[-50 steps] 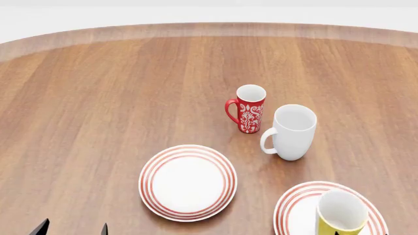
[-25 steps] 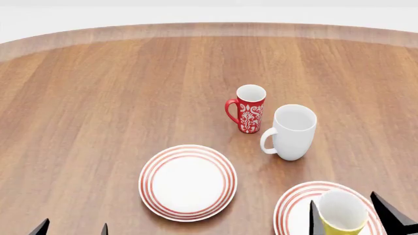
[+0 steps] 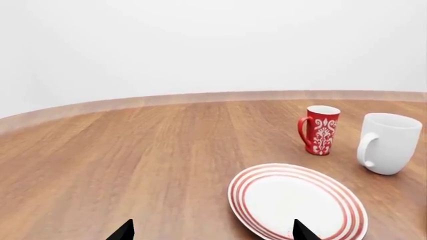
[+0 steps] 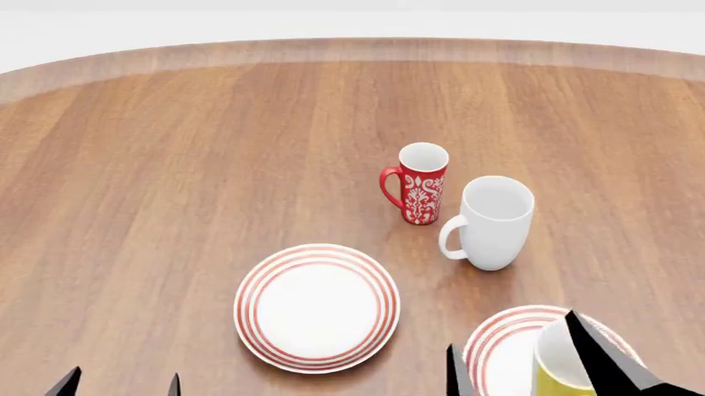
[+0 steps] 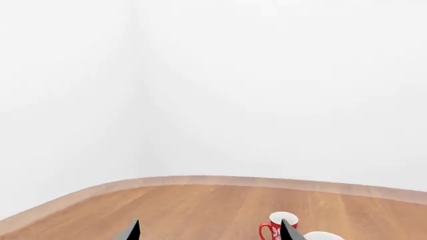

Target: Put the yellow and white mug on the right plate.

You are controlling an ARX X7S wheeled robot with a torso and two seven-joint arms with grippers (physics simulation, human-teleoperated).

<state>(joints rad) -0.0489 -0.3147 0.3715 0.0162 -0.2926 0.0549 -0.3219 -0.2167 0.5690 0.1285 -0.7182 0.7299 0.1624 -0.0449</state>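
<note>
**Yellow mug on the right plate, right gripper spread open**

I'm seeing the yellow mug (image 4: 564, 363) sitting on the right plate (image 4: 496, 355) at my near right. My right gripper (image 4: 518, 363) is hanging spread wide, one finger beside the plate, the other crossing the mug. My left gripper (image 4: 119, 384) is showing only two parted tips. I'm counting two plates, the left plate (image 4: 317, 307) bare, and three mugs: yellow, white mug (image 4: 491, 223), red mug (image 4: 418, 183) farthest.
</note>
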